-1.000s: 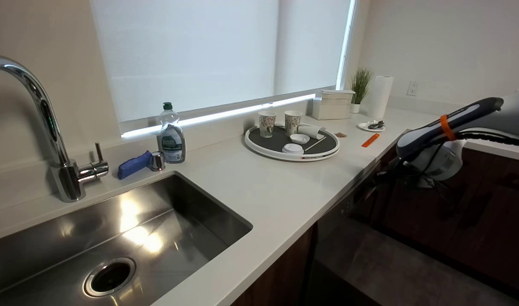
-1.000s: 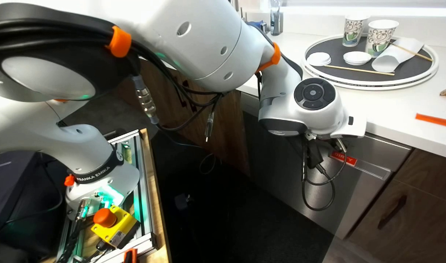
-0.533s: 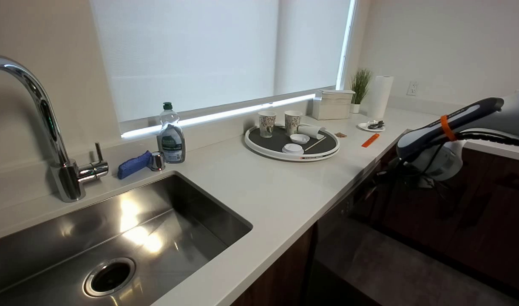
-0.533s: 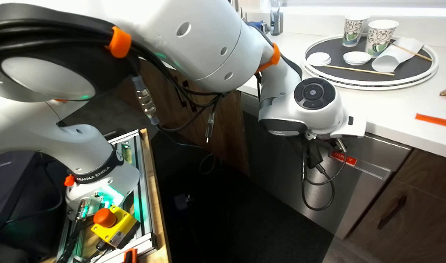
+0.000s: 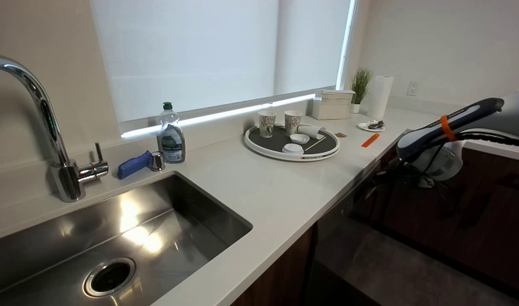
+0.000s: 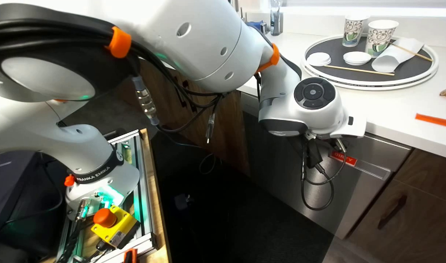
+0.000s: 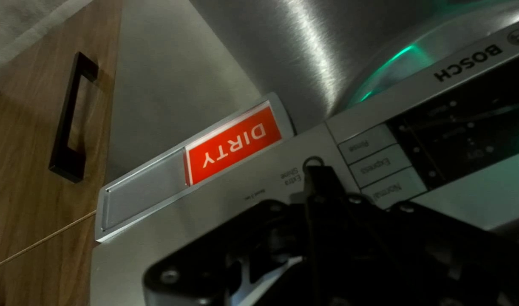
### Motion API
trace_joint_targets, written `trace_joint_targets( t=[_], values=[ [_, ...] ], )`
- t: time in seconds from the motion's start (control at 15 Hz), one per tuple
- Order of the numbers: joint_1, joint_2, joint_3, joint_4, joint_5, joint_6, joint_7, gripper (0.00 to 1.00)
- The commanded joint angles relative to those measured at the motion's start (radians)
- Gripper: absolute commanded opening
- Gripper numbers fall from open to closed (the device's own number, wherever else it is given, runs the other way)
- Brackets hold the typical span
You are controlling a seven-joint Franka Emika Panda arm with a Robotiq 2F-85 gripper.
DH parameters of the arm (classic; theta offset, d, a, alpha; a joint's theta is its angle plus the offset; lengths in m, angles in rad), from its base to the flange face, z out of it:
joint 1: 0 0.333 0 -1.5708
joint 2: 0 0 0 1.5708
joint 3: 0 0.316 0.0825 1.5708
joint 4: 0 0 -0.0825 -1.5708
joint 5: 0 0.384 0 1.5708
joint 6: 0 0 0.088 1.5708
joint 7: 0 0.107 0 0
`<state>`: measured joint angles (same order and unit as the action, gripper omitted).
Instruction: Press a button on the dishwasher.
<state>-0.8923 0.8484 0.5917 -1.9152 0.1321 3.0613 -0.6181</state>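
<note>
The dishwasher [image 6: 310, 190] has a brushed steel front under the counter. In the wrist view its control panel [image 7: 225, 199] shows upside down, with a round ringed button [image 7: 313, 161] beside the words "Extra Shine". My black gripper [image 7: 321, 171] is shut, its fingertips together and empty. The tips overlap the lower part of the ringed button and hide it; whether they touch it cannot be told. The Rinse, Express and Normal labels [image 7: 376, 163] lie just right of the tips. In an exterior view the wrist [image 6: 317, 117] hides the gripper at the counter edge.
A red DIRTY sign [image 7: 238, 142] is fixed on the dishwasher front. The white countertop [image 6: 398, 106] is just behind the wrist. A round tray [image 6: 369, 84] with cups and lids stands on it. Cables [image 6: 332, 193] hang from the wrist. A wooden cabinet [image 6: 398, 208] adjoins the dishwasher.
</note>
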Motion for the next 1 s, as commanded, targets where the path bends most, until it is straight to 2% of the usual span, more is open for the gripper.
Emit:
trace_joint_targets(
  t=[0.0, 0.33, 0.6, 0.93],
  values=[
    [0.024, 0.014, 0.000, 0.035, -0.038, 0.024, 0.071, 0.00],
    [0.014, -0.020, -0.024, -0.001, -0.096, -0.014, 0.047, 0.00],
    [0.033, -0.065, -0.086, -0.043, -0.156, -0.010, 0.038, 0.00],
    [-0.002, -0.112, -0.098, -0.115, -0.218, -0.031, -0.011, 0.00]
  ],
)
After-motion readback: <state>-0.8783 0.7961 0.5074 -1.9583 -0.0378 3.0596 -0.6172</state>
